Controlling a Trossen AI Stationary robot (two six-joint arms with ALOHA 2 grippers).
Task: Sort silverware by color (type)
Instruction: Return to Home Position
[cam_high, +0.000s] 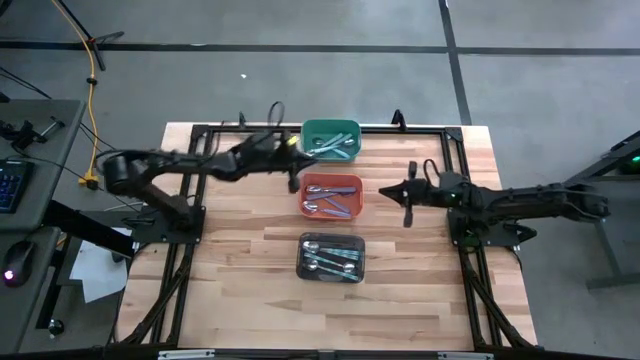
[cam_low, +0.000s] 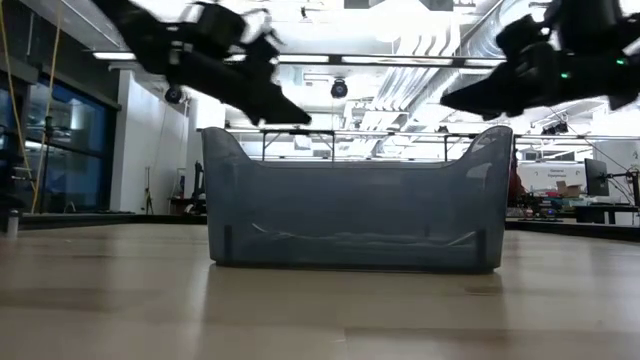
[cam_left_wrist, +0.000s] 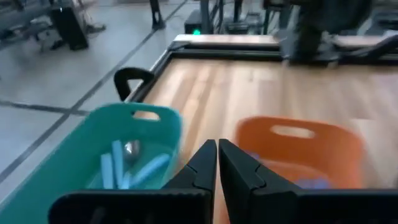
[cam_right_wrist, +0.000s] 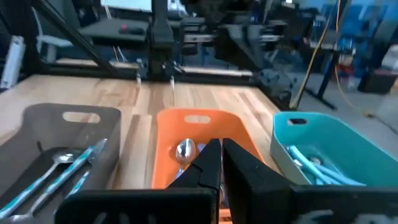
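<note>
Pastel spoons lie in teal bin, orange bin and black bin; left hand, right hand seem closed, empty.

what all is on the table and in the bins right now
table: one, light wood, under everything
green bin: one, teal-green, one end of the bin row
orange bin: one, orange, middle of the row
black bin: one, dark grey, other end, nearest the low camera
blue-handled spoons: several, in the green bin
lavender-handled spoons: several, in the orange bin
teal-handled spoons: several, in the black bin
left gripper: one, dark, shut, raised between green and orange bins
right gripper: one, dark, shut, raised beside the orange bin
</note>
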